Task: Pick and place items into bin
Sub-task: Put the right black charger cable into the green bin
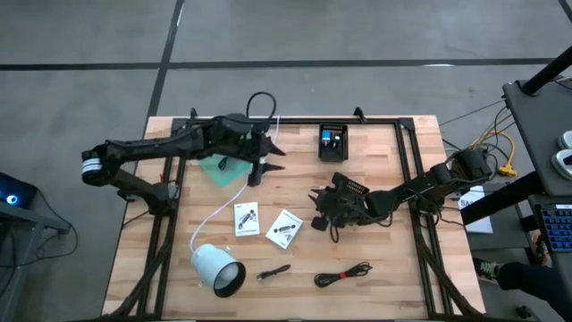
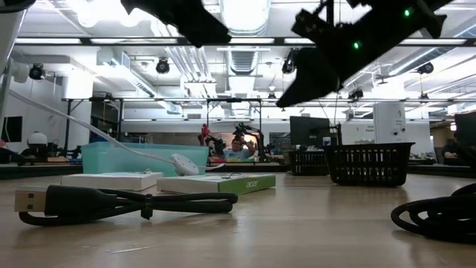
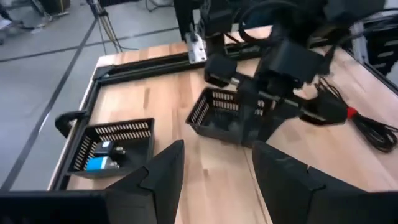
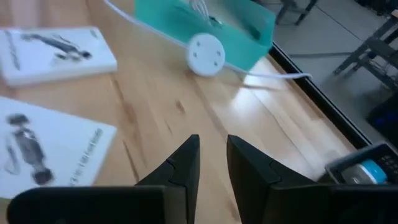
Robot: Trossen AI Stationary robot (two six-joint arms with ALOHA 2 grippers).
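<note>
Crosswise, the coiled cable (image 1: 343, 276) lies; left claw (image 1: 268, 157) wide, right claw (image 1: 319, 205) narrow.

You have two white printed cards lying flat mid-table, one (image 1: 246, 219) just at 9 o'clock of the other (image 1: 284, 229), which sits skewed. Toward 6 o'clock lie a black folded USB cable and, at its 3 o'clock, a black coiled cable (image 1: 343, 275).
</note>
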